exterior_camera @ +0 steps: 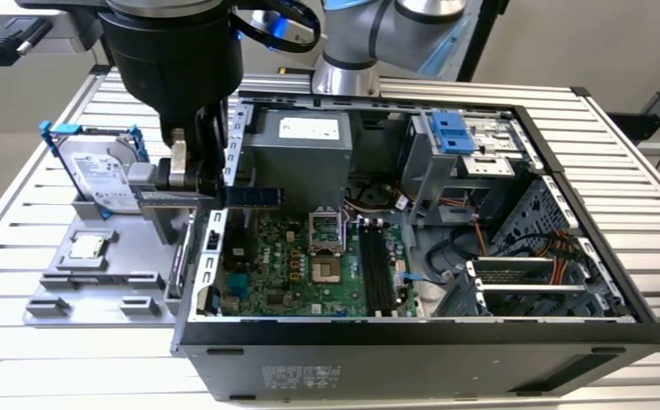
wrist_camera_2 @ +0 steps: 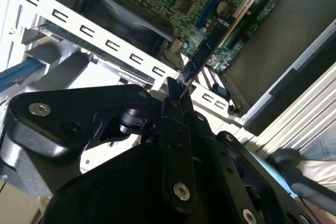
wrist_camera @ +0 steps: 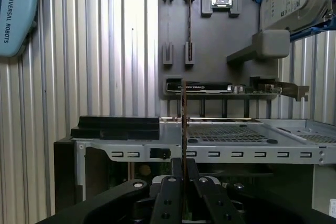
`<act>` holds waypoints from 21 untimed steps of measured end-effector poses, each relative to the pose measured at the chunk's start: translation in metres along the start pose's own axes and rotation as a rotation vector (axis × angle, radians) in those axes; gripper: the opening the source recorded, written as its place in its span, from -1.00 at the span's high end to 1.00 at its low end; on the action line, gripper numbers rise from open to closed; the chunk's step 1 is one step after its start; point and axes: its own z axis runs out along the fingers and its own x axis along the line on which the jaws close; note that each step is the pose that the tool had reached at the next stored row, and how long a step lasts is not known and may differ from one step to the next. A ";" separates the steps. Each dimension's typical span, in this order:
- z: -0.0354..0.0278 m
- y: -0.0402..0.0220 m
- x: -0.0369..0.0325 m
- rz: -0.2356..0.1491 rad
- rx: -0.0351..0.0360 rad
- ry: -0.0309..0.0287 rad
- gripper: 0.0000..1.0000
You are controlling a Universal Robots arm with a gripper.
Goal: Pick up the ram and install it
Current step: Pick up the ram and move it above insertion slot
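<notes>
Light: bright, even; source: seemingly overhead; shadows: soft, inside computer case (exterior_camera: 421, 363); glare: mild

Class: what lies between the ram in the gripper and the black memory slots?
In the exterior view, the processor socket and bare green motherboard lie between the ram, held by the gripper, and the memory slots.

I see the thin dark circuit-board ram (wrist_camera_2: 209, 48) only partly; the black metal gripper (wrist_camera_2: 176, 92) hides its clamped middle.
</notes>
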 end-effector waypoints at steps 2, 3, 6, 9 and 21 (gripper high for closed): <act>-0.0001 -0.0012 0.0000 0.000 -0.0001 0.0001 1.00; 0.0000 -0.0018 0.0000 0.000 0.0000 0.0001 1.00; -0.0001 -0.0060 -0.0002 0.000 0.0000 0.0000 1.00; -0.0001 -0.0079 -0.0002 0.000 0.0000 0.0000 1.00; -0.0001 -0.0162 -0.0005 0.000 0.0000 0.0000 1.00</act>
